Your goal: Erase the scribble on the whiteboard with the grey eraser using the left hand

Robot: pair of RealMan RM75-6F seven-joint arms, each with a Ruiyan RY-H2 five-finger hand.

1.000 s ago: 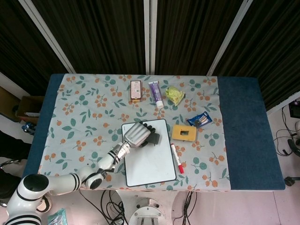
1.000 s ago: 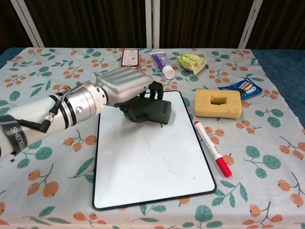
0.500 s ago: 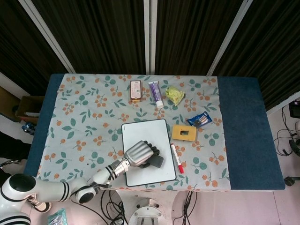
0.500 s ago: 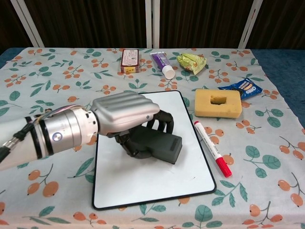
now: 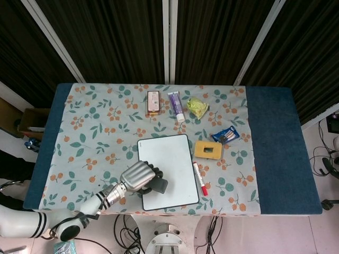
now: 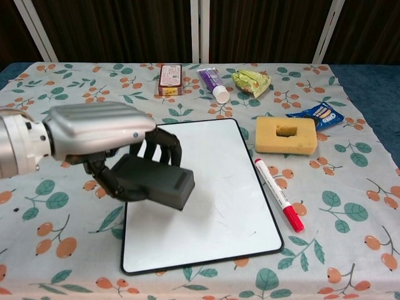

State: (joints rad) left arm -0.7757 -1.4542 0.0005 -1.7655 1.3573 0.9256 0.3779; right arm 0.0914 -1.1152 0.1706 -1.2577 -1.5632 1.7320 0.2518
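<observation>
My left hand [image 6: 103, 134] grips the grey eraser [image 6: 155, 182] over the near-left part of the whiteboard [image 6: 212, 187]. In the head view the left hand [image 5: 136, 176] sits at the board's [image 5: 172, 159] left edge with the eraser [image 5: 157, 186] sticking out to the right. Faint thin marks show on the board's lower right area in the chest view. The eraser is lifted clear of the board. My right hand is in neither view.
A red marker [image 6: 279, 195] lies just right of the board, a yellow sponge [image 6: 286, 135] beyond it. At the far side lie a brown packet [image 6: 169, 77], a purple tube [image 6: 213, 84], a green wrapper [image 6: 252, 81] and a blue cookie pack [image 6: 317, 114].
My left hand has dragged the eraser from the board's far edge down toward me, then lifted it and moved it to the left, over the board's left side.
</observation>
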